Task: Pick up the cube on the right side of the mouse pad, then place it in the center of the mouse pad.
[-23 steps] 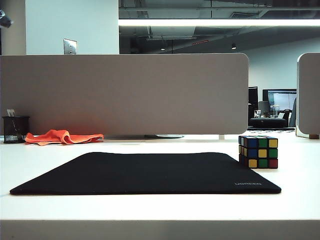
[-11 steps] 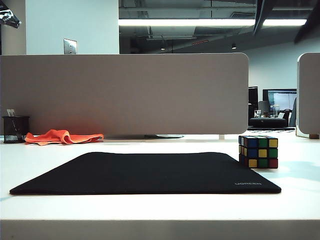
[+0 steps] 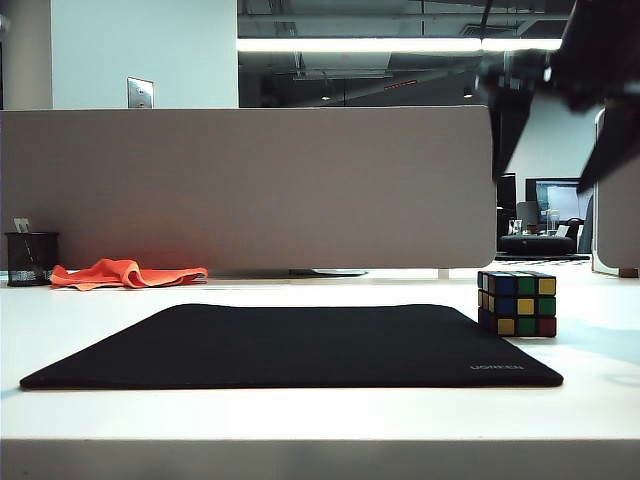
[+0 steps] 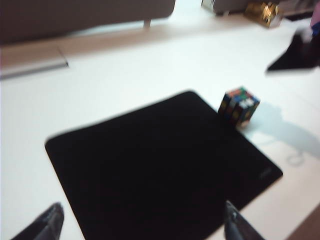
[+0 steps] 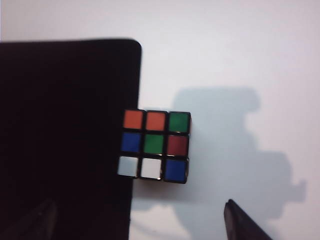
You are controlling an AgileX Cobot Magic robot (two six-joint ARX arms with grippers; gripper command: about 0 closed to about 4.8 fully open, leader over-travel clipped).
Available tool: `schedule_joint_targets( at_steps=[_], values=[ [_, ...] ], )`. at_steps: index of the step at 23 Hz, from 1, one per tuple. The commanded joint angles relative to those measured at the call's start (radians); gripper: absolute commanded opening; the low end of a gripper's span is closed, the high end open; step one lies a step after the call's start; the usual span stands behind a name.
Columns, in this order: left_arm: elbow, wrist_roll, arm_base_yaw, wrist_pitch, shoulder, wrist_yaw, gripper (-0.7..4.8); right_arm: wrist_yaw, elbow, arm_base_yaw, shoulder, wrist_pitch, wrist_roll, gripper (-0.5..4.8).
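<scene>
The cube (image 3: 517, 303) stands on the white table against the right edge of the black mouse pad (image 3: 300, 345), near its far right corner. My right gripper (image 3: 560, 150) hangs open and blurred high above the cube. In the right wrist view the cube (image 5: 155, 146) lies ahead of the wide-apart fingers of that gripper (image 5: 140, 215), beside the mouse pad (image 5: 65, 125). My left gripper (image 4: 141, 222) is open off to the left of the mouse pad (image 4: 160, 165), holding nothing. The cube (image 4: 238, 105) is far off to its side.
An orange cloth (image 3: 125, 273) and a black mesh pen cup (image 3: 30, 258) sit at the back left. A grey partition (image 3: 250, 185) closes the back of the table, and a second panel (image 3: 618, 190) stands at the far right.
My right gripper has dropped into the exterior view from the top right and now hangs above the cube. The cube and the mouse pad have not moved.
</scene>
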Motion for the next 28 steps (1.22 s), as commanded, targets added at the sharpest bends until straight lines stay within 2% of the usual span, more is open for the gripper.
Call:
schedule_joint_targets(
  at_steps=[1, 11, 26, 28],
  values=[
    [0.048, 0.005, -0.008, 0.007, 0.030, 0.005, 4.09, 0.042, 0.006, 0.000, 0.043, 0.010, 0.000, 4.79],
    [0.068, 0.011, -0.058, -0.032, 0.067, -0.004, 4.08, 0.018, 0.011, 0.001, 0.184, 0.101, -0.003, 4.79],
    [0.068, 0.012, -0.058, -0.035, 0.070, -0.004, 4.07, 0.014, 0.085, 0.007, 0.315, 0.077, -0.003, 4.79],
    [0.068, 0.012, -0.058, -0.039, 0.072, -0.004, 4.04, -0.002, 0.086, 0.007, 0.316, 0.068, -0.003, 4.23]
  ],
)
